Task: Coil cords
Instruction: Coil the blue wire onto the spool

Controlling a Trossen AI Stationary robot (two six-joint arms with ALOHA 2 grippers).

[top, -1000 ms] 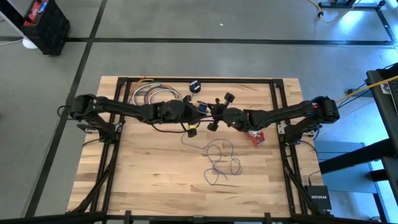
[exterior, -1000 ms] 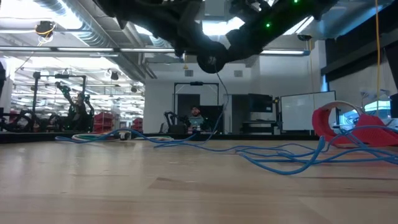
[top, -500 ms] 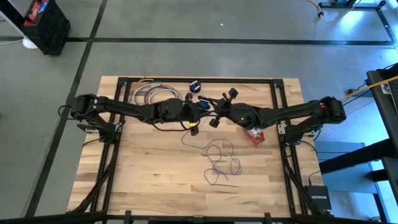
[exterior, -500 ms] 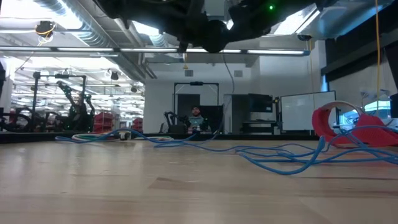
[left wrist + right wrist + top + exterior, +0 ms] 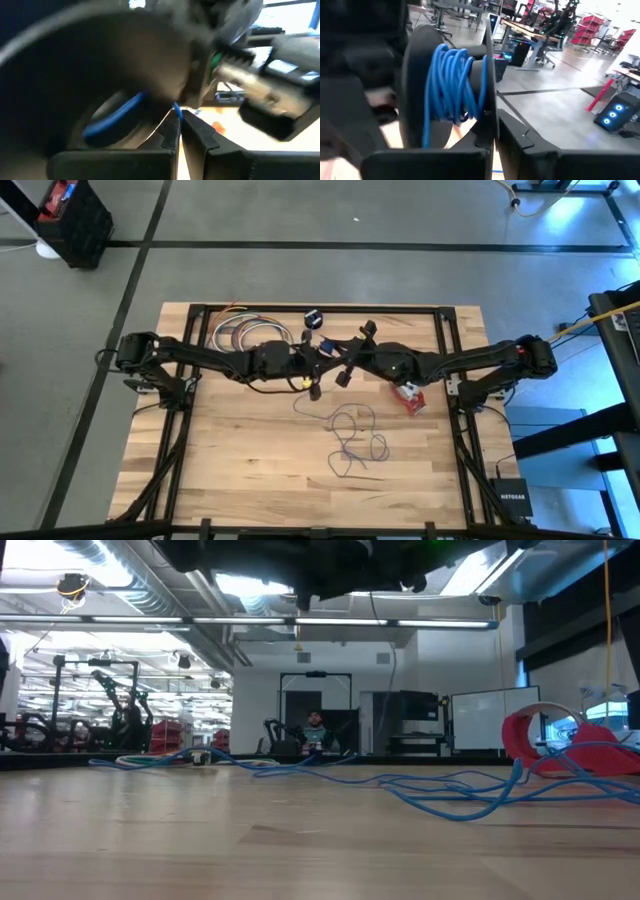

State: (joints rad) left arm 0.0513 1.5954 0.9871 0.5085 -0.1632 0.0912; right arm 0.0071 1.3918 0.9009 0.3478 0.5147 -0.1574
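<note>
The pale wooden table (image 5: 200, 480) carries everything, and the two dark arms meet above its middle, nearer the far edge. A tangle of thin bluish-purple cord (image 5: 352, 438) lies loose at the table's centre, with one strand rising toward the grippers. A red tape dispenser lies near the right edge, just under the right arm. A ring of multicoloured wires (image 5: 240, 332) rests by the far edge, toward the left corner.

The right gripper (image 5: 492, 120) is nearly closed and appears to pinch the rim of the black round puck (image 5: 415, 85), which already has several blue turns wound on it. The left gripper (image 5: 178, 114) is closed with the cord nipped at its fingertips, just beside the puck.

The step in hand looks like winding the cord onto the puck, partly done, since much cord lies slack. Next calls for laying another turn into the groove while the puck is held steady and the cord kept taut enough not to slip off
</note>
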